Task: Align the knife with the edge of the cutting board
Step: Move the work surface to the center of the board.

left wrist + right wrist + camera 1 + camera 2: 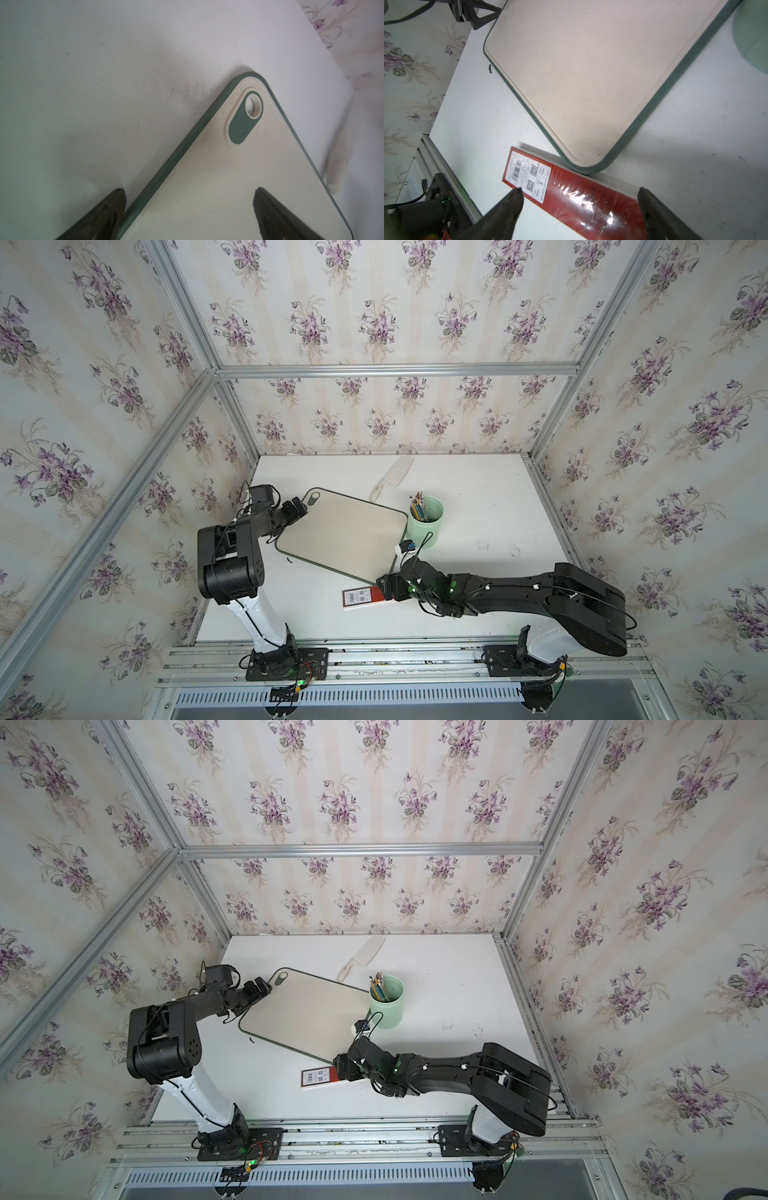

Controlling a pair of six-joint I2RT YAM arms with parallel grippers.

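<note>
Knife point(392, 477) lies toward the far edge of the table point(498, 497), its blade angled off toward that edge and its handle end just beside the far side of the cutting board point(340, 537), so it sits askew to the rim rather than along it; both top views point(361, 959) show this, with neither arm on it. The left gripper point(298, 507) is at the board's holed corner, and the right gripper point(384, 587) is at its near corner beside a red box point(360, 596). A green cup point(426, 522) of pencils stands close to the knife's handle. In the left wrist view the left gripper point(189, 188) is spread wide, one finger over the table outside the green rim and one over the board point(228, 176), holding nothing. The knife's pale handle point(336, 172) shows beyond the board's other side. In the right wrist view the right gripper point(579, 189) stands wide above the red box point(571, 193), gripping nothing visibly. I judge the aligning has not begun. Next, the cutting board must be turned square, while the knife stays where it lies.
</note>
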